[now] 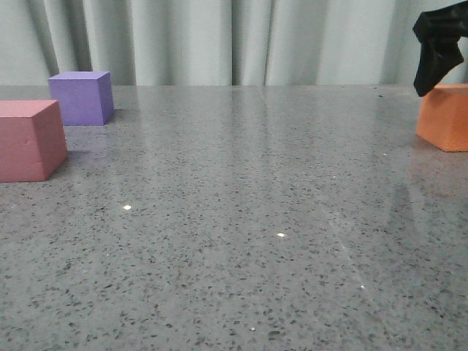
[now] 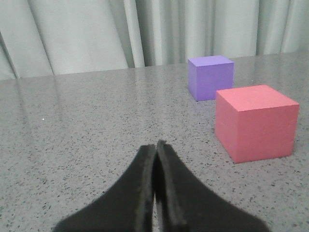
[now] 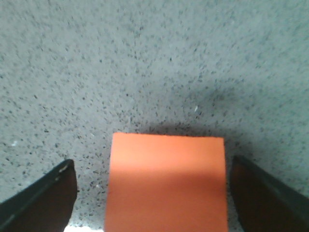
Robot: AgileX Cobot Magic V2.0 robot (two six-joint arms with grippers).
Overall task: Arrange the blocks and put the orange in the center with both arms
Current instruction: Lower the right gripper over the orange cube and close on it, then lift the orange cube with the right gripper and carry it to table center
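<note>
Table: a grey speckled stone table carried all three blocks, with a pale pleated curtain hanging behind its far edge.

Orange block: the orange cube sat on the table at the right edge of the front view, well apart from the other two blocks, partly cut off by the frame.

Right pincer: the right pincer hung over the orange cube with its fingers spread wide, one finger to each side of the cube and a strip of bare table showing between each finger and the cube's faces; it gripped nothing. In the front view only a black part of it showed, above the orange cube's top and overlapping its upper corner.

Pink-red block: the pink-red cube stood on the table at the far left of the front view, across the whole table from the orange cube.

Purple block: the purple cube stood just behind the pink-red cube, nearer the curtain, with a small gap between them.

Left pincer: the left pincer had its two fingers pressed together with nothing between them, low over bare table, the pink-red cube near it to one side and the purple cube beyond that.
</note>
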